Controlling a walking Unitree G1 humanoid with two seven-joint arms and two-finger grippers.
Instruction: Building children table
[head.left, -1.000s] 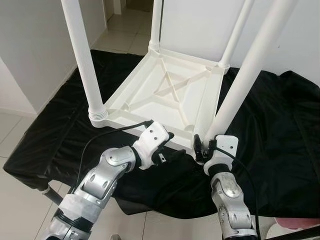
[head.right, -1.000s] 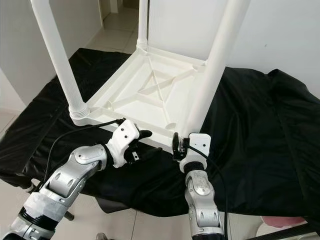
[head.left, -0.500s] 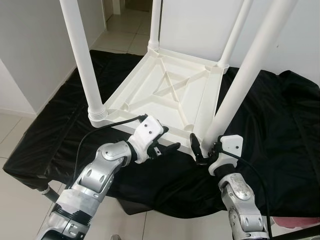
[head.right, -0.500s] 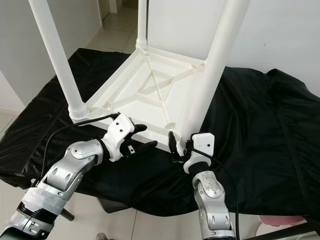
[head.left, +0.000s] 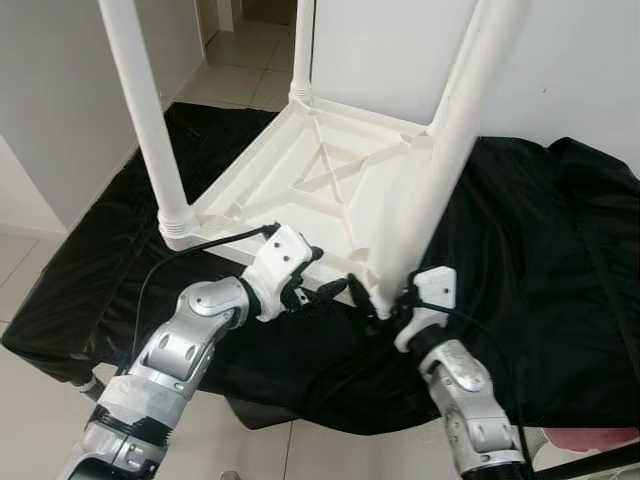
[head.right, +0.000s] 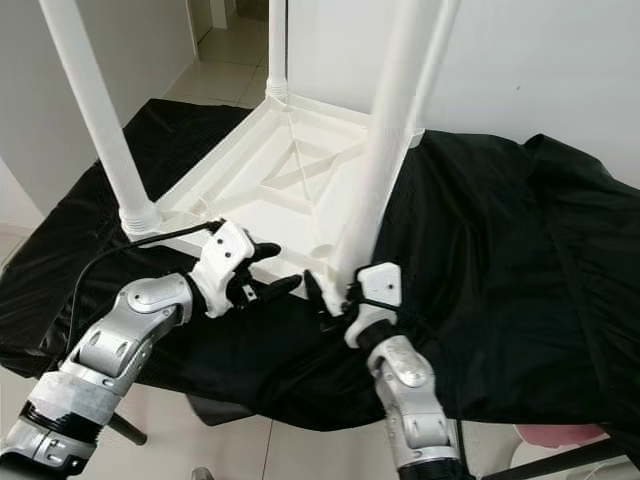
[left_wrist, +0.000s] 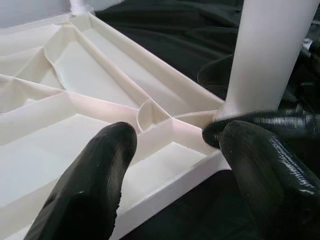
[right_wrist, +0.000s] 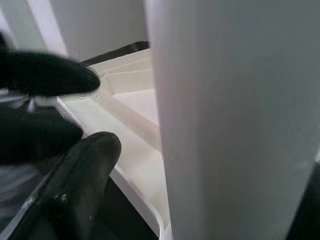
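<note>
Right gripper (head.left: 383, 300) is set at the base of the nearest table leg (head.left: 440, 170), fingers spread with the leg between them, contact not clear; left gripper (head.left: 322, 290) is held just beside it at the near edge of the upturned white table (head.left: 330, 190), fingers apart around the rim, nothing clamped; table is lying top-down on black cloth (head.left: 540, 250), legs pointing up; left near leg (head.left: 150, 130) stands well apart; tiled floor (head.left: 240, 80) is seen beyond.

Silver jointed arms, white wrist housings, black cables, black-fingered left claw (head.left: 318, 291).
</note>
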